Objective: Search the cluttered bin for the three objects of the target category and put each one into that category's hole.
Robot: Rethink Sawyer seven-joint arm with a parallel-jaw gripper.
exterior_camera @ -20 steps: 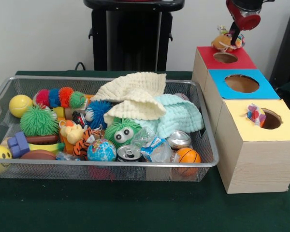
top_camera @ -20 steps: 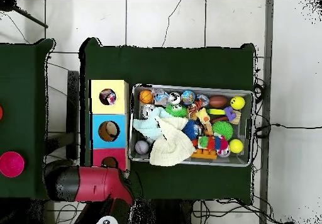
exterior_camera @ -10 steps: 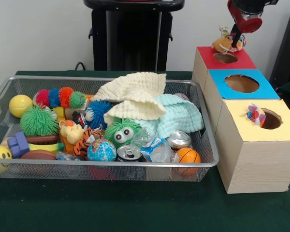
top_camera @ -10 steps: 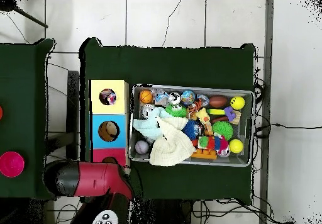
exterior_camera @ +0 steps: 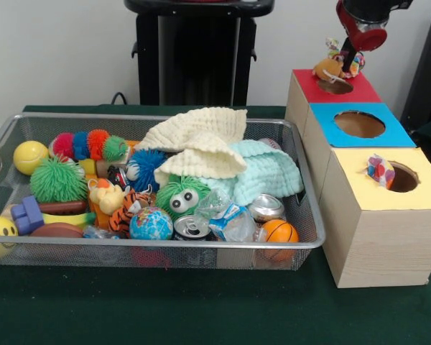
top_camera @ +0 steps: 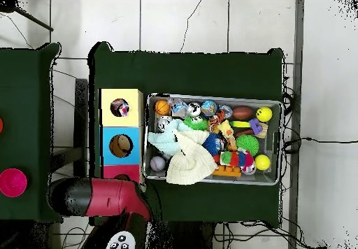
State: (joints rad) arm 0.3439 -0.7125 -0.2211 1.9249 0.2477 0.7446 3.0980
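My gripper (exterior_camera: 347, 56) hangs at the top right of the front view, just over the far rim of the round hole in the red box (exterior_camera: 364, 92). It is shut on a small orange and yellow plush toy (exterior_camera: 332, 67) with colourful bits, which sits at the far rim of that hole. In the overhead view the red arm (top_camera: 105, 197) covers the red box and hides the gripper. The wire bin (exterior_camera: 165, 244) to the left holds several toys, balls, cans and two knitted cloths (exterior_camera: 201, 140).
A blue box (exterior_camera: 389, 134) and a yellow box (exterior_camera: 388, 215) stand in a row in front of the red one. A small multicoloured toy (exterior_camera: 379, 171) sits in the yellow box's hole. The wire bin (top_camera: 213, 96) lies close beside the boxes.
The gripper and the plush toy have barely moved at the red box's hole. In the overhead view the arm has swung slightly. The bin's contents are unchanged.
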